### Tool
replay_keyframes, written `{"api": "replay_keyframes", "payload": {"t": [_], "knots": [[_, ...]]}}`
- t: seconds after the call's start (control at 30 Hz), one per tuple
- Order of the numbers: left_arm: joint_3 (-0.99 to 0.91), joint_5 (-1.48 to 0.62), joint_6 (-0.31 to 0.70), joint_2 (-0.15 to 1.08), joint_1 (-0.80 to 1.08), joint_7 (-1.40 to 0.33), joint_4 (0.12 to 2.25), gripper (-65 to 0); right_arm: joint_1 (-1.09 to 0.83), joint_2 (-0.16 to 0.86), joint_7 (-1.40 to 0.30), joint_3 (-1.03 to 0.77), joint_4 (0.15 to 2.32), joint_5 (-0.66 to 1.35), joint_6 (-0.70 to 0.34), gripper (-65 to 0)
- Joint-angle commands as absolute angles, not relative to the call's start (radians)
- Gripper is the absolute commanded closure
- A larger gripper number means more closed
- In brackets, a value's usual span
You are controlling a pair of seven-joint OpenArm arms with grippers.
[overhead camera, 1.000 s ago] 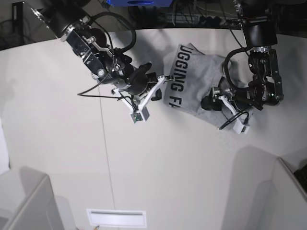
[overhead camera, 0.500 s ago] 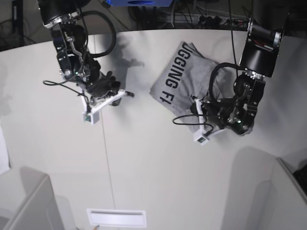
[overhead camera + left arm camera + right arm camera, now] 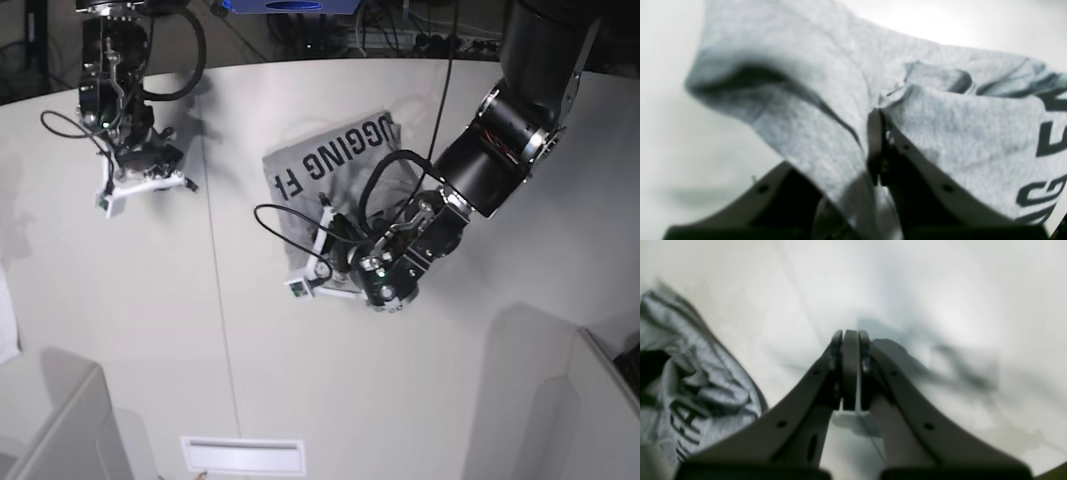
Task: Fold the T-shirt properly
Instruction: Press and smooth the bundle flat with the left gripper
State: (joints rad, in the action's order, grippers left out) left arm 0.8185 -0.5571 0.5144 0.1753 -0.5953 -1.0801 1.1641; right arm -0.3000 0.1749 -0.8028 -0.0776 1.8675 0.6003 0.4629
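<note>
One grey T-shirt (image 3: 335, 165) on the white table (image 3: 150, 320), lying just above centre, black lettering face up along its top edge. Two arms in play. The left gripper (image 3: 322, 262) sits at the shirt's six o'clock corner and is clamped on the fabric; its wrist camera shows cloth pinched between the jaws, grey folds draped either side (image 3: 826, 100). The right gripper (image 3: 145, 180) hangs out at ten o'clock, well apart from the shirt, jaws pressed together on nothing, bare table beneath (image 3: 940, 306).
</note>
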Motion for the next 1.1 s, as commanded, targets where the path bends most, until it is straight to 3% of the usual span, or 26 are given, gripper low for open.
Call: {"api": "replay_keyframes", "payload": {"t": [0.0, 0.27, 0.63, 0.83, 1.07], "knots": [[0.829, -0.568, 0.526, 0.165, -0.621, -1.076, 1.171, 0.0, -0.312, 0.170, -0.796, -0.097, 1.886, 0.613, 0.458, 0.0], [0.989, -0.567, 0.526, 0.139, -0.694, -1.027, 1.181, 0.0, -0.354, 0.151, -0.713, -0.111, 1.886, 0.613, 0.458, 0.0], [1.004, -0.567, 0.526, 0.122, -0.725, -0.961, 1.211, 0.0, -0.369, 0.125, -0.713, -0.111, 1.886, 0.613, 0.458, 0.0], [1.190, -0.565, 0.526, 0.127, -0.776, -0.869, 1.208, 0.0, -0.352, 0.125, -0.717, -0.110, 1.886, 0.613, 0.458, 0.0], [1.202, -0.564, 0.526, 0.125, -0.789, -0.851, 1.205, 0.0, -0.352, 0.125, -0.714, -0.110, 1.883, 0.611, 0.458, 0.0]]}}
